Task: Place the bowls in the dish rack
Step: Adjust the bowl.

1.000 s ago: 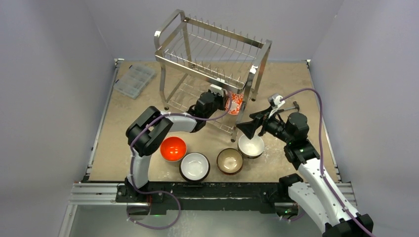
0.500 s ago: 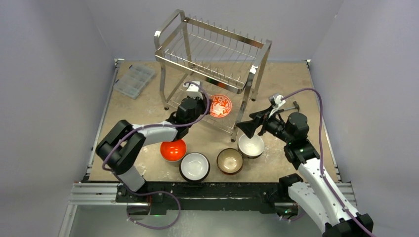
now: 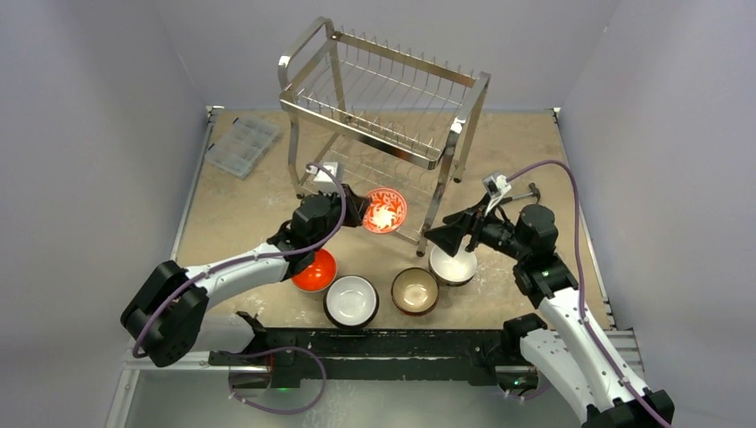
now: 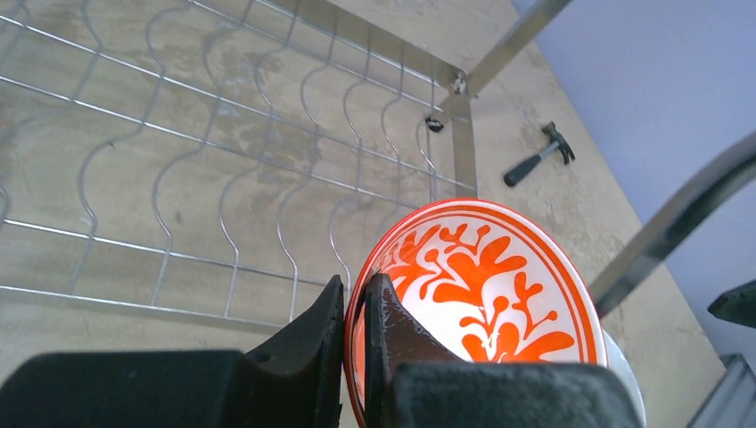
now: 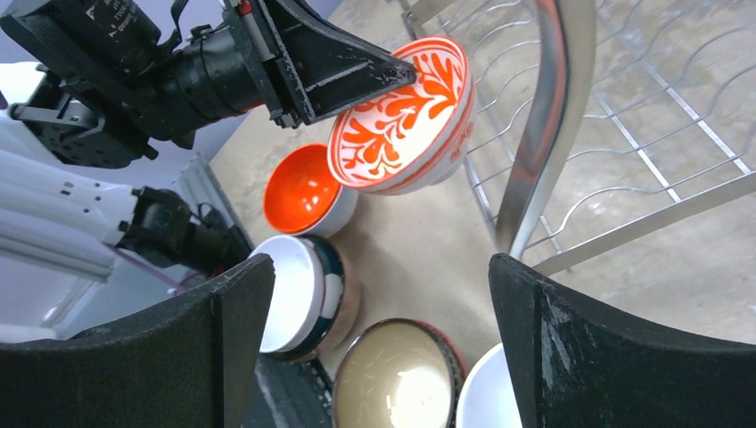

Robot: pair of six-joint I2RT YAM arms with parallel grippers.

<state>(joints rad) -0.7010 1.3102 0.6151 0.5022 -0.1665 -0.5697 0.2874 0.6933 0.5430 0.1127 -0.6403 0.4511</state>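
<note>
No legible text; tiny white print on left arm (image 5: 107,36) too blurred

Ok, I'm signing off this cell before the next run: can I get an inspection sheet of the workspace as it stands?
Surface: tan table, blotchy.
Job's things: dish rack empty; patterned bowl held on edge by its lower tier; orange-red bowl, dark-rimmed bowl, brown bowl, white bowl on the table.
Clutter: compartment box, far left; hammer, far right.
End effectors: left end effector shut on patterned bowl's rim; right end effector open near white bowl.
Cables: purple cable along each arm.
Surroundings: grey walls, nothing else seen.
</note>
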